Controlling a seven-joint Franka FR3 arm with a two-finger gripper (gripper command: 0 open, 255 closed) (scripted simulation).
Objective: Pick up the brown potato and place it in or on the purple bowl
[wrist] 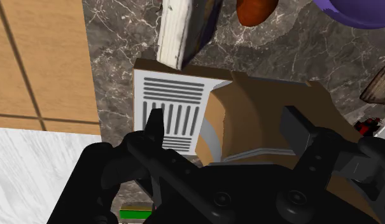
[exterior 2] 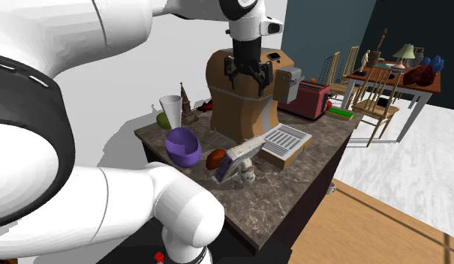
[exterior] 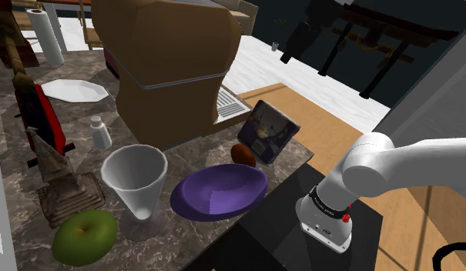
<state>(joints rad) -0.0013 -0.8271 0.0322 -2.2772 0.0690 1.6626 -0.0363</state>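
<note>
Pincer (wrist: 223,121) spread, smooth reddish-brown oval potato (exterior: 243,155) lies beside purple bowl (exterior: 223,168).

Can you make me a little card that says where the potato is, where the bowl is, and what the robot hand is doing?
thing to grab: potato, reddish brown, lying on the marble counter
next to it: purple bowl on one side, leaning book on the other
in the bowl: nothing
gripper: up high over the big brown box, not near the potato
fingers: open, holding nothing
job: potato not yet picked up
</note>
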